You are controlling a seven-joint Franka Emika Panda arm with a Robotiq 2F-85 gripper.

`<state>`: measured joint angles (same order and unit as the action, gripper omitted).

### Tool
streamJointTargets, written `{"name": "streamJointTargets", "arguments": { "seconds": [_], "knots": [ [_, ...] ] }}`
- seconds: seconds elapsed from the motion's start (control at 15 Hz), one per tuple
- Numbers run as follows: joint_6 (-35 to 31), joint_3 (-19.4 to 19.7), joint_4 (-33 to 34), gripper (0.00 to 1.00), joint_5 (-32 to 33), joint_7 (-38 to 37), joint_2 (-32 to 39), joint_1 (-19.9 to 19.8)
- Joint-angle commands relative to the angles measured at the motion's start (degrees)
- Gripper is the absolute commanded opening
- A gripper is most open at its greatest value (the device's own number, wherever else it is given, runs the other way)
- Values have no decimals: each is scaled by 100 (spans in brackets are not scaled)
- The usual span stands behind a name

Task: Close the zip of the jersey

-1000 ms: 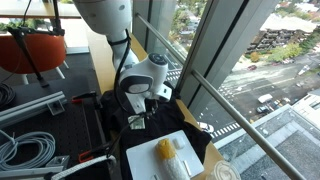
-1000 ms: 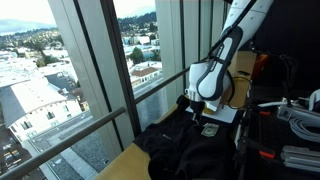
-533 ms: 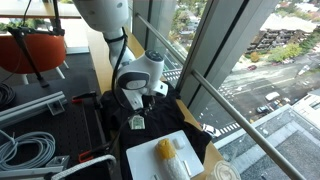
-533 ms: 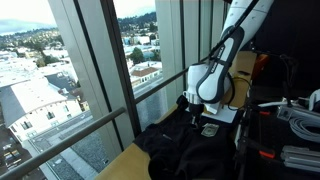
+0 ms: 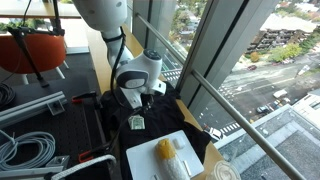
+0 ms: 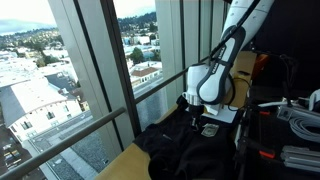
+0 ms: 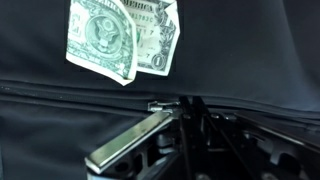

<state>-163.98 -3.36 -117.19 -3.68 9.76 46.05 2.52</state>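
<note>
The black jersey [image 5: 150, 128] lies spread on the table by the window, also in an exterior view [image 6: 190, 150] and filling the wrist view [image 7: 60, 120]. Its zip [image 7: 70, 88] runs as a thin dark line across the wrist view. My gripper [image 7: 187, 102] points down on the zip, its two dark fingers pressed together at the small silver zip pull [image 7: 160, 103]. In both exterior views the gripper [image 5: 133, 102] [image 6: 197, 113] stands low on the jersey's middle.
A dollar bill [image 7: 120, 40] lies on the jersey just beyond the zip, also in an exterior view [image 5: 136, 122]. A white tray [image 5: 150, 160] with yellow items rests on the jersey's near part. Window glass and a railing [image 5: 215, 85] run close along the table. Cables [image 5: 25, 150] lie at the side.
My gripper and wrist have shifted a little along the jersey, away from the white tray. The jersey, bill and tray have not moved.
</note>
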Motion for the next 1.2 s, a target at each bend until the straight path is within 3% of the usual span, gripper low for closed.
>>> {"name": "streamJointTargets", "arguments": {
  "seconds": [0.0, 1.13],
  "knots": [
    [-176, -116, -270, 2, 181, -211, -181, 84],
    [-91, -343, -82, 2, 166, -273, -197, 418]
  ]
}}
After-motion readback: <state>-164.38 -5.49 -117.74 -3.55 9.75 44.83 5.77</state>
